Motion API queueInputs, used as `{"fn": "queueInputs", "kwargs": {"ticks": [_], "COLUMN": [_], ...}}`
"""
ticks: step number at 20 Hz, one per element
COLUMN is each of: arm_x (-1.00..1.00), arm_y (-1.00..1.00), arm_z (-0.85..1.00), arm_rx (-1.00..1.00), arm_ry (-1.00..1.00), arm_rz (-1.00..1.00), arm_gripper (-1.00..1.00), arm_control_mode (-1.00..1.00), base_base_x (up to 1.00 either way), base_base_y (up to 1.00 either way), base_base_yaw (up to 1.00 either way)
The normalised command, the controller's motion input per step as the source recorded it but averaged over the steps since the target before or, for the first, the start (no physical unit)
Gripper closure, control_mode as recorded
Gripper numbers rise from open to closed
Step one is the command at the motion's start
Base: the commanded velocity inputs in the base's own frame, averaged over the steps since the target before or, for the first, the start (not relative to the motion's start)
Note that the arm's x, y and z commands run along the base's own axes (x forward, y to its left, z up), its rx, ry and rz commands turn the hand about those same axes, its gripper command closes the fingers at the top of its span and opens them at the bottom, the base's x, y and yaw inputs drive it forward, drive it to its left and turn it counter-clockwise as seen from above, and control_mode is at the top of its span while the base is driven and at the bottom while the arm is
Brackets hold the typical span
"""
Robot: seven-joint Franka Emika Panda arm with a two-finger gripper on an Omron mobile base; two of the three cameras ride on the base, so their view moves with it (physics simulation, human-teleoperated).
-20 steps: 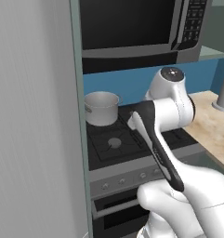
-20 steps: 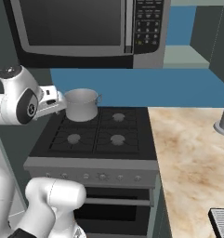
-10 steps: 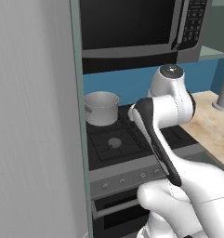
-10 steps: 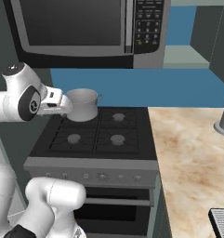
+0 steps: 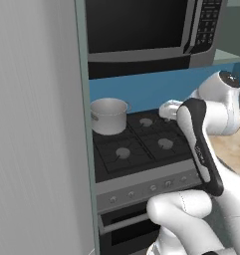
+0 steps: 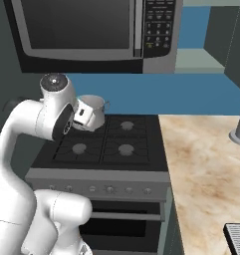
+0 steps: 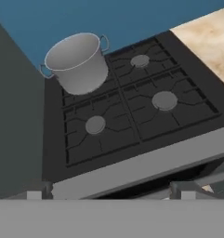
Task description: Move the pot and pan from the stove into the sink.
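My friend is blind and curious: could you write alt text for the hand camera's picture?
A silver pot with two loop handles sits on the back left burner of a black gas stove, seen from above and in front. The other three burners are bare; blue wall runs behind, and beige counter lies to the right.

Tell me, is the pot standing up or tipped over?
Standing up. The pot sits flat on the stove's back burner, its open top facing up.

Your arm hides left side of pot (image 6: 94, 106) in right base view. Hand (image 5: 167, 110) mostly behind forearm at 3 o'clock of pot in left base view; you cannot tell its opening. Stove (image 7: 132, 116) front cut off at 6 o'clock in hand view. Knobs (image 5: 153, 188) too small to read.
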Motion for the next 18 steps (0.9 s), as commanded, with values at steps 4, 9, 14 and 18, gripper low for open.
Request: {"fn": "queueInputs", "kwargs": {"ticks": [4, 9, 14, 18], "arm_x": [-0.12, 0.13, 0.40, 0.47], "arm_y": [-0.31, -0.01, 0.13, 0.19], "arm_z": [0.01, 0.00, -0.05, 0.00], "arm_rx": [0.26, 0.10, 0.11, 0.06], "arm_ry": [-0.13, -0.06, -0.10, 0.00], "arm_rz": [-0.04, -0.05, -0.10, -0.04], "arm_gripper": [-1.00, -1.00, -1.00, -1.00], "arm_control_mode": [-1.00, -1.00, -1.00, -1.00], "base_base_x": [0.00, 0.00, 0.00, 0.00], "base_base_y": [0.00, 0.00, 0.00, 0.00], "base_base_yaw": [0.00, 0.00, 0.00, 0.00]}}
